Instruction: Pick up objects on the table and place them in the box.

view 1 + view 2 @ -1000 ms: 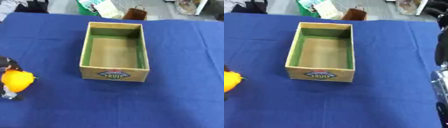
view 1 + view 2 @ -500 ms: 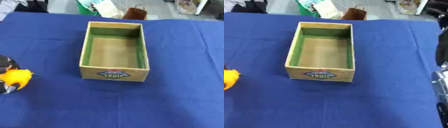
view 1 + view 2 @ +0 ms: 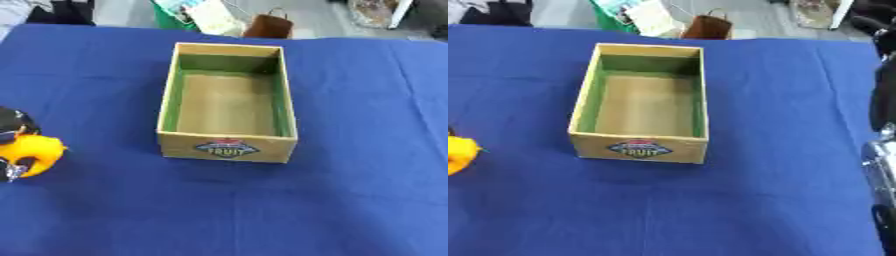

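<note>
In the left eye view, the box stands on the blue tabletop, nearer the far edge than the near one and about midway between left and right. It is an open wooden box with green inner walls and a bare brown floor; its long axis runs from the near edge toward the far edge, and the short wall with the "FRUIT" label faces the near edge. At the left edge of the tabletop, level with the box's near wall, the left hand shows as a dark shape with a silver part below it. It touches an orange-yellow object, whose curved, pointed end turns toward the box. Whether the fingers are curled round the object or merely lie against it cannot be told. The object is well apart from the box, outside it.

In the right eye view, the left hand is cut off by the picture's left side and only part of the orange-yellow object remains there. This view alone shows the right arm along the right edge of the tabletop: the hand's black fingers above a silver joint, hanging upright beside the cloth. The right hand itself shows only in part, so how far its fingers are open cannot be judged
</note>
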Available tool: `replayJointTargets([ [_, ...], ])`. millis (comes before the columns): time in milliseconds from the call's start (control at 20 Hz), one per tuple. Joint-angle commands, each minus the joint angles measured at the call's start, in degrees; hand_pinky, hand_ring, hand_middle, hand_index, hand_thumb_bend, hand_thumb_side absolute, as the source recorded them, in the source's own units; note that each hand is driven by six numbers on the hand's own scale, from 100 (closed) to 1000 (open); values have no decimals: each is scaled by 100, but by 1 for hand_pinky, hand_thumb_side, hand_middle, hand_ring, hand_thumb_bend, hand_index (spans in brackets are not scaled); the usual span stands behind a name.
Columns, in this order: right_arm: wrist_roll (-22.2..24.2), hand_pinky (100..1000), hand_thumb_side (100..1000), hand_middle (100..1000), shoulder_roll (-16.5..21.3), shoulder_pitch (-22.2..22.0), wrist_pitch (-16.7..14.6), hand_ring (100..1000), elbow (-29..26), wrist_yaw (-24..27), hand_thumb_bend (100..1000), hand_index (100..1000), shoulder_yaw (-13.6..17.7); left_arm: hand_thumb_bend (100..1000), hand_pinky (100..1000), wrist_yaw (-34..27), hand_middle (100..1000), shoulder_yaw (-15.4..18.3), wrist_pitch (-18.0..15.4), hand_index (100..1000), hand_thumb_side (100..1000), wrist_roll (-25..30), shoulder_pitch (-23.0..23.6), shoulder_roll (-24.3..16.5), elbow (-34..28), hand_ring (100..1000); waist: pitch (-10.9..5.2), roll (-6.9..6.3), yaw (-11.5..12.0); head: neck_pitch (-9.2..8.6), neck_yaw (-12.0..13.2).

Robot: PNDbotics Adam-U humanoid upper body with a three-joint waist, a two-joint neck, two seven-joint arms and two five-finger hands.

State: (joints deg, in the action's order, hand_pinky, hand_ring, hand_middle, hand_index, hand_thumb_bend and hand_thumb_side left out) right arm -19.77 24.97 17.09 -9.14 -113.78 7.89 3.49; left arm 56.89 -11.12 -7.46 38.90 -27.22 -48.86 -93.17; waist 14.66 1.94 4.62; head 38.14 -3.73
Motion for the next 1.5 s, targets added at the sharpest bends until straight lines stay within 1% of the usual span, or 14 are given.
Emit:
replayJointTargets([
  [50, 1, 757, 1000, 679, 75, 24, -11, 737, -81, 21, 100, 791, 35, 100, 264, 1, 470, 243, 230, 630, 365, -275, -160, -144, -285, 438, -89, -12, 11, -97, -72],
  [200, -4, 757, 1000, 679, 80, 18, -15, 737, -81, 23, 100, 791, 39, 100, 220, 21, 430, 384, 483, 585, 368, -530, -239, -144, -503, 403, -95, -14, 16, -107, -105],
  [400, -1, 757, 1000, 679, 90, 18, -17, 737, -81, 28, 100, 791, 34, 100, 207, 59, 416, 379, 776, 568, 372, -870, -401, -193, -704, 391, -101, -31, 15, -95, -148],
  [600, 6, 757, 1000, 679, 105, 26, -22, 737, -81, 29, 100, 791, 30, 100, 206, 203, 412, 345, 823, 563, 374, -1213, -746, -180, -782, 389, -102, -48, 5, -70, -252],
  [800, 17, 757, 1000, 679, 117, 47, -28, 737, -81, 38, 100, 791, 18, 100, 210, 345, 408, 306, 766, 559, 380, -1557, -1156, -25, -718, 391, -98, -58, -27, -79, -332],
  [950, 25, 757, 1000, 679, 130, 70, -33, 737, -81, 51, 100, 791, 9, 100, 213, 462, 407, 251, 710, 557, 385, -1812, -1547, 178, -603, 393, -97, -73, -64, -93, -332],
  [1100, 42, 757, 1000, 679, 115, 86, -28, 737, -81, 66, 100, 791, -8, 100, 219, 529, 402, 211, 655, 553, 393, -2064, -1949, 473, -446, 396, -103, -80, -81, -56, -286],
  [1250, 64, 757, 1000, 679, 90, 102, -21, 738, -81, 85, 100, 791, -30, 100, 222, 517, 400, 251, 643, 551, 397, -2305, -2358, 856, -247, 397, -105, -79, -75, -41, -258],
  [1500, 77, 756, 1000, 679, 82, 178, -39, 737, -81, 121, 100, 790, -45, 100, 227, 712, 397, 213, 553, 549, 400, -2611, -2929, 1545, 236, 398, -109, -50, -84, -97, -212],
])
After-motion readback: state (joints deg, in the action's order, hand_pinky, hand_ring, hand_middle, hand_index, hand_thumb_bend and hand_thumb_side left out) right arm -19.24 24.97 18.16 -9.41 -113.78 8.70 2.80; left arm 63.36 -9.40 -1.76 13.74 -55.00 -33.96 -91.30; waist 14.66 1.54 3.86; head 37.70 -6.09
